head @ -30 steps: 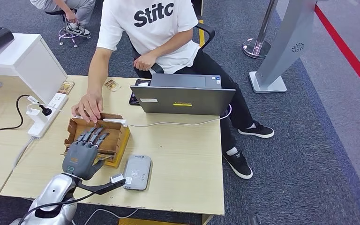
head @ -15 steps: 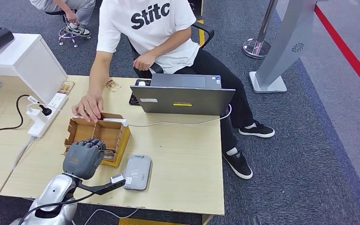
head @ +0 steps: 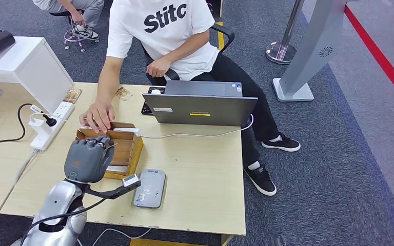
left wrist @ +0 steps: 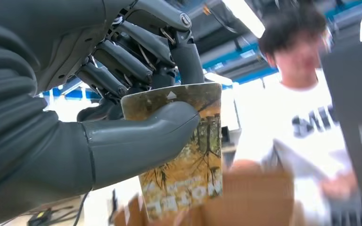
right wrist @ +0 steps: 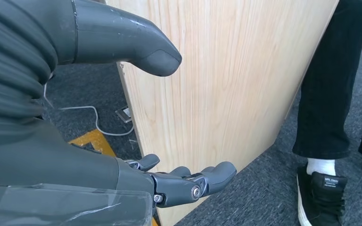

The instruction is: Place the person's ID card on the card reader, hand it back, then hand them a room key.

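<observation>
In the head view, the left hand hangs above the cardboard box on the wooden tabletop, its fingers curled in. The grey card reader lies flat on the tabletop just beside the box, on the side nearer the robot. A person in a white shirt sits across the tabletop and rests a hand on the far rim of the box. An open laptop stands to the right of that hand, with a white cable running from it to the box. A white power strip lies to the left of the box.

In the left wrist view, the left hand pinches a room key, a card printed with yellow trees and pale lettering, between its thick thumb and its darker fingers. The card stands upright with its lower edge among the blurred walls of the cardboard box. The person is blurred behind it.

In the right wrist view, the right hand hangs beside the wooden side panel of the desk, holding nothing, with thumb and fingers apart. The person's black trouser leg and black shoe stand on the grey carpet nearby.
</observation>
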Tool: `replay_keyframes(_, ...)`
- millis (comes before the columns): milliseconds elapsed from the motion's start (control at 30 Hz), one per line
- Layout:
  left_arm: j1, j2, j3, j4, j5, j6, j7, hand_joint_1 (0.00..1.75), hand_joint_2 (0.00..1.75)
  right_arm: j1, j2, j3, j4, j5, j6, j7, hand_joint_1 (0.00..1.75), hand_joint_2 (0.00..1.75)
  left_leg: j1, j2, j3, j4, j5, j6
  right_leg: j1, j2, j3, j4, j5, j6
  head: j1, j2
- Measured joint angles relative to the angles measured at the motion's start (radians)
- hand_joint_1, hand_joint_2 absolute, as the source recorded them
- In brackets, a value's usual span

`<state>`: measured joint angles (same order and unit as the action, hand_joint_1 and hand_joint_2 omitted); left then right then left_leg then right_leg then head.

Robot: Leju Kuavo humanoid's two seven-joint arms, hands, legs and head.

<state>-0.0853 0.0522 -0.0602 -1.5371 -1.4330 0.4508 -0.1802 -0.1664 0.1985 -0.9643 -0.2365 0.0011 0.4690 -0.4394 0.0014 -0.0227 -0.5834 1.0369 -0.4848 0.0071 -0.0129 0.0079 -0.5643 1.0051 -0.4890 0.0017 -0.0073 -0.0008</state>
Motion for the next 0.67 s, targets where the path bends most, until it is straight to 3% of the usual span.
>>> replay_keyframes(267, -0.064, -0.060, 0.033, -0.149, 0.040, -0.049, -0.012, 1.75, 1.75, 0.000, 0.000, 0.001, 0.000, 0.000, -0.003, 0.007, 0.00, 1.75, 0.000, 0.000, 0.000, 0.000, 0.000, 0.000, 0.000, 0.000, 0.000, 0.000, 0.000, 0.000, 0.000, 0.000)
replay_keyframes(667, -0.072, -0.090, 0.055, -0.171, 0.037, -0.050, -0.021, 1.75, 1.75, 0.000, 0.000, 0.001, 0.000, -0.002, -0.002, 0.010, 0.00, 1.75, 0.000, 0.000, 0.000, 0.000, 0.000, 0.000, 0.000, 0.000, 0.000, 0.000, 0.000, 0.000, 0.000, 0.000)
